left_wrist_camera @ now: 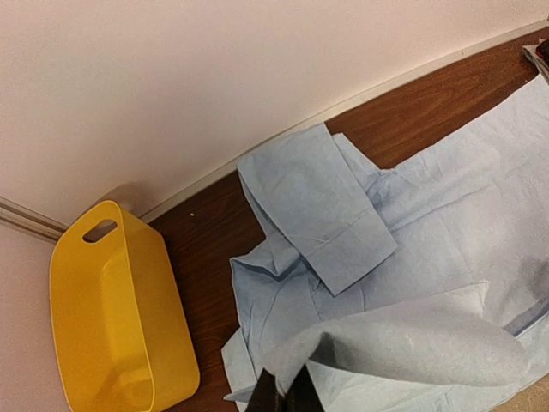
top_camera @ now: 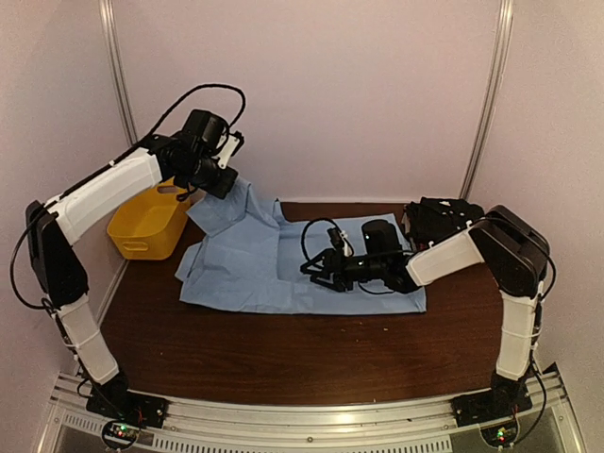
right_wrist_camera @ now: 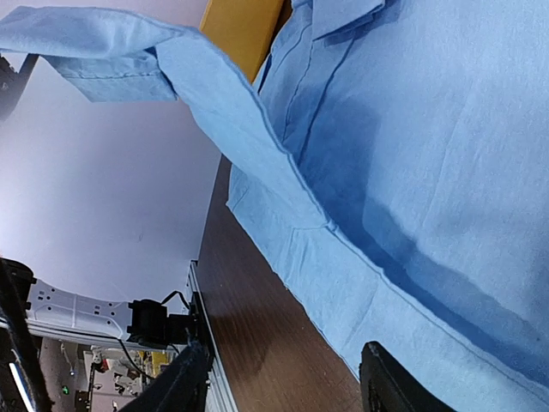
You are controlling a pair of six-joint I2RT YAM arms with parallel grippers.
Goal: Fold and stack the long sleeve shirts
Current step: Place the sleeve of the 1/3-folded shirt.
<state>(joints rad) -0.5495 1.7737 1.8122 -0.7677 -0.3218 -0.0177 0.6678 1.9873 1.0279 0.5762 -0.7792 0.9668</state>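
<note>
The left claw (top_camera: pixel 215 170) was high over the far-left corner, shut hard on an edge of the light blue long-sleeved cloth shirt (top_camera: pixel 264 269), and that edge hung lifted off the dark brown wooden tabletop (top_camera: pixel 283 363). The wrist view showed it well: cloth pinched at the fingertips (left_wrist_camera: pixel 268 396) and draping away over the garment below, where one sleeve lay doubled across the body. The rest of the shirt was spread flat across the middle of the tabletop, just beside the yellow plastic basket (top_camera: pixel 151 226) at the left.

The right claw (top_camera: pixel 316 267) sat low over the shirt's middle, jaws apart and gripping nothing; its own camera saw only blue cloth and bare wood between the fingers (right_wrist_camera: pixel 190 378). A black cloth shirt (top_camera: pixel 439 219) lay bundled at the far right, unstacked.

This looked like a later fold of the blue shirt, left side going over. The next move probably called for carrying the raised edge across and laying it flat without dragging the body, with the right claw clearing the landing zone.
</note>
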